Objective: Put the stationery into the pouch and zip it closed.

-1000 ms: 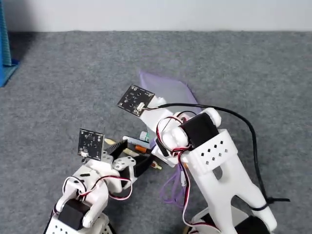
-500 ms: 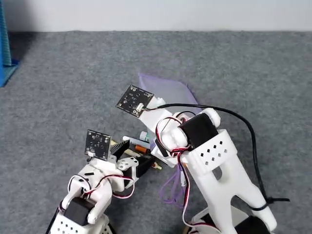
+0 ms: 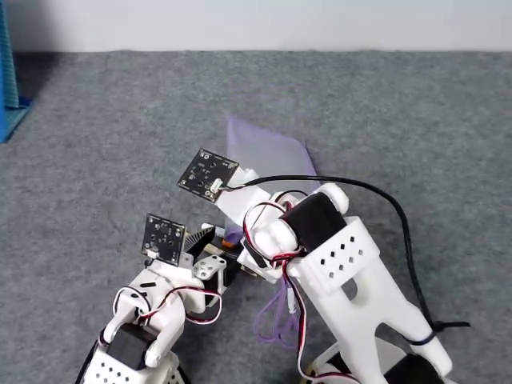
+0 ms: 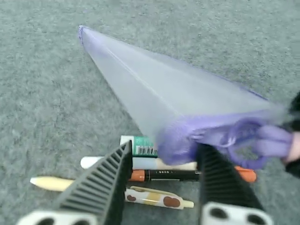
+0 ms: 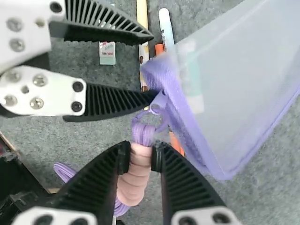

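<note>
Right wrist view, entry 1: pouch (image 5: 234, 84), translucent purple. It lies just beyond your right pincer (image 5: 140, 150) and fans away from its tips over the grey carpet (image 3: 96, 120).

Entry 2: pull tab (image 5: 138, 168), pinkish, tied to the pouch's near corner by a purple cord (image 5: 143, 133). Your right pincer is clamped on this tab, both ribbed jaws pressed against it.

Entry 3: left pincer (image 4: 165, 154), jaws spread wide. The pouch's near corner sits between its tips. In the right wrist view one jaw tip meets that corner; you cannot tell whether it presses on it. The two pincers stand close, facing each other across the corner.

Entry 4: stationery, all outside the pouch, on the carpet below the left pincer's open jaws and partly under the pouch corner:
- green-and-white tube (image 4: 138, 145), farthest from the left pincer's base, its end covered by the pouch
- white pen (image 4: 140, 163), beside the tube
- orange-and-black pen (image 4: 187, 175), spanning the gap between the jaws
- cream end of the spotted pen (image 4: 51, 183), off to the outside of one jaw
- spotted pen (image 4: 154, 198), farther from the left pincer's base than the small white block
- small white block (image 5: 107, 52), between the left pincer's jaws as your right wrist camera sees it

Entry 5: blue object (image 3: 6, 72), at the carpet's edge, well apart from both pincers.
</note>
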### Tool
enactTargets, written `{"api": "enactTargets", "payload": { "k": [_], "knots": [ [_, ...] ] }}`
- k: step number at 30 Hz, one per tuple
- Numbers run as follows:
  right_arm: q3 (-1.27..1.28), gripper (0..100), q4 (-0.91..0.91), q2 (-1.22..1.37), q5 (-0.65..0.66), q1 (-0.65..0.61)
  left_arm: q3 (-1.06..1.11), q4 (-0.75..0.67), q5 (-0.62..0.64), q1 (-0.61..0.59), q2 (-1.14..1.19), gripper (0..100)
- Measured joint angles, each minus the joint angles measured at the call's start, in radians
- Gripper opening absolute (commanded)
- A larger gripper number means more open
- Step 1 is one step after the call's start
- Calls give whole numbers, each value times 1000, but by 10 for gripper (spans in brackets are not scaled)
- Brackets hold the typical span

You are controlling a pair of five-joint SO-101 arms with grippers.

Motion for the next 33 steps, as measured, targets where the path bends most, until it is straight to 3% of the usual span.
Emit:
{"api": "enactTargets", "payload": {
  "k": [14,22,33],
  "knots": [
    [0,9,0,0,0,0,0,-2,-23,-40,-12,164],
    [0,9,2,0,2,0,0,12,-29,-41,0,302],
    [0,9,2,0,2,0,0,32,-29,-48,0,305]
  ]
}}
